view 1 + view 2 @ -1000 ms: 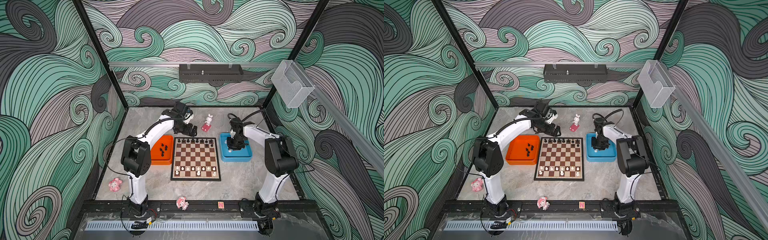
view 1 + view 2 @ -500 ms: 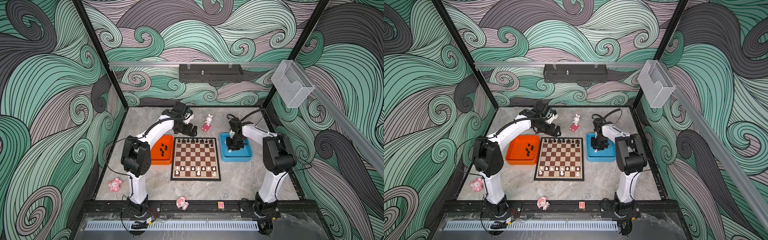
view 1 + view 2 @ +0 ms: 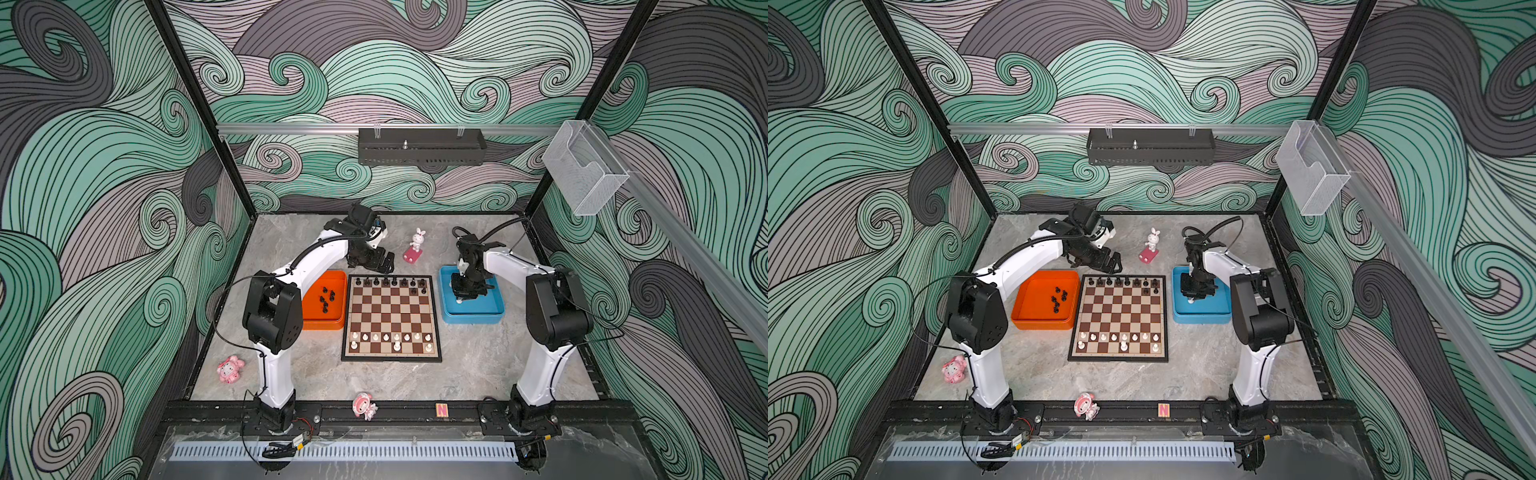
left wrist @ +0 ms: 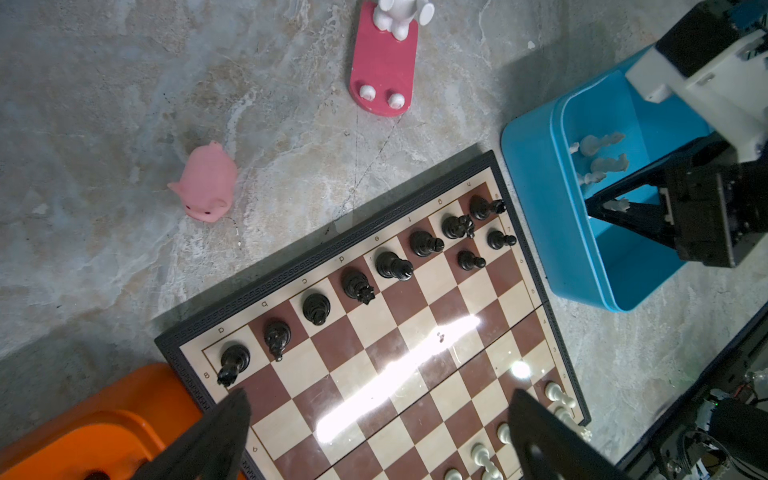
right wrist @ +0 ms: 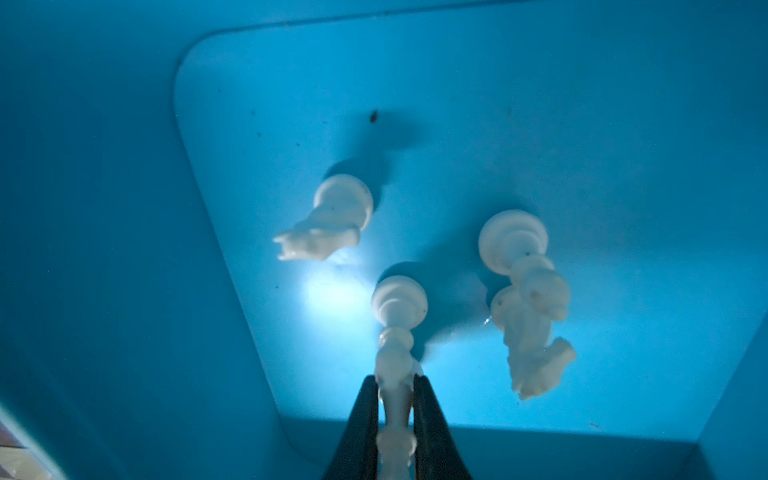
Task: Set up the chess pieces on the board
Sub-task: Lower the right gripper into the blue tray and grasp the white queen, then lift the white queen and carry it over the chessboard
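The white chess piece (image 5: 398, 305) is pinched between the 2 fingers of my right gripper (image 5: 395, 388). They clamp its slim upper stem, and its round base points at the floor of the blue tray (image 5: 124, 208). Other white pieces (image 5: 328, 216) lie just beside it in that tray. The board (image 3: 390, 316) lies just left of the tray, with black pieces (image 4: 390, 266) lining its far row. My left gripper (image 4: 376, 397) hangs spread wide above the board's far edge, holding nothing.
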Controlling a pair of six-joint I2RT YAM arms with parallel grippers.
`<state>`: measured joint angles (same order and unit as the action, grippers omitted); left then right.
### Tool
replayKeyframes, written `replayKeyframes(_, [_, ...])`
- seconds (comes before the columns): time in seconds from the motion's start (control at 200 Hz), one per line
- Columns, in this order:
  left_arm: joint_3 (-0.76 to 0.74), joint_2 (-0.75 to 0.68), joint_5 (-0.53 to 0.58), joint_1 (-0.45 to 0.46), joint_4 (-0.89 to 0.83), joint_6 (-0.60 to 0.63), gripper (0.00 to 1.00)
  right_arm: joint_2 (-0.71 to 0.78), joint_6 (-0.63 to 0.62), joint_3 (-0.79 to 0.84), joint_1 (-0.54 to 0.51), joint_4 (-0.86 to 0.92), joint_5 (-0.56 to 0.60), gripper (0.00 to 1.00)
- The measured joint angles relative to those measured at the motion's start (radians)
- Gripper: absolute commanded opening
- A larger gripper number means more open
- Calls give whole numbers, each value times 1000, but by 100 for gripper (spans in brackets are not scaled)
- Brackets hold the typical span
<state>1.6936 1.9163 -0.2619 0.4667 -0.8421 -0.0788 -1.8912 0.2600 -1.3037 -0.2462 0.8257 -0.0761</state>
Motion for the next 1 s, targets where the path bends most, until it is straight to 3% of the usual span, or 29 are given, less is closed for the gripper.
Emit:
replayKeyframes(0.265, [-3,0,22,-23,1,-9,99,97,-14,-63,-37,69,14,13])
replayKeyframes(0.45, [-3,0,-6,-143,6,-49,99,163,-16,-106,-130,103,16,13])
replayKeyframes(0.706, [-28,-18,-25,-342,41,-95,99,161,22,-167,-429,124,13,13])
replayKeyframes(0.866, [-60,-34,-56,-406,53,-114,99,135,48,-230,-628,121,14,13])
replayKeyframes(1.001, [-63,-35,-116,-441,72,-128,99,107,63,-247,-725,115,15,13])
